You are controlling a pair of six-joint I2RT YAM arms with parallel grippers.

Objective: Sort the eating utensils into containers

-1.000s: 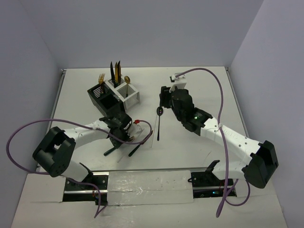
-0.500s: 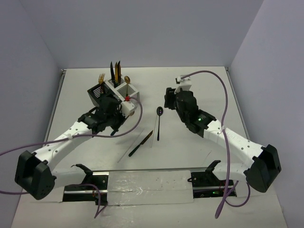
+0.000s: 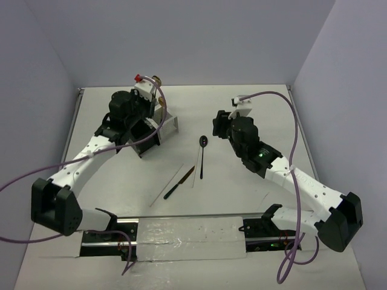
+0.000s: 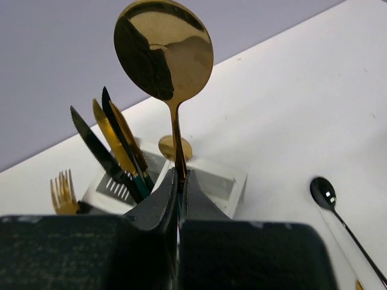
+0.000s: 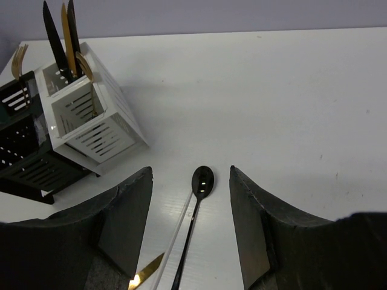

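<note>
The white counter (image 3: 254, 109) carries everything, and the two white-and-black arms reach over it from the near edge. The left arm (image 3: 91, 157) stretches far forward and up over the caddies at the far left. Its left claw (image 4: 179, 181) is pinched together on the thin stem of a polished gold round-bowled spoon (image 4: 164, 51), which stands upright with its bowl at the top. The right arm (image 3: 284, 172) bends in from the right toward the middle of the counter. Its right claw (image 5: 189, 172) hangs with its fingers spread apart and empty, one to each side of a spoon's bowl in the wrist view, clear of the counter. Under the left claw sit the joined slatted caddies, the white square caddy (image 5: 100, 130) to the right of the black square caddy (image 5: 24, 157). The white one holds upright black and gold knives (image 5: 60, 36) and a small gold spoon, and a gold fork (image 5: 18, 60) rises from the black one. On the bare counter between the arms lies a slim all-black spoon (image 3: 202, 154), its bowl pointing away from the bases. Just left of it lies a dark-handled knife with a gold blade (image 3: 180, 182), set at a slant. Thin pale chopsticks (image 5: 175, 232) lie beside them, one close along the black spoon's handle.
</note>
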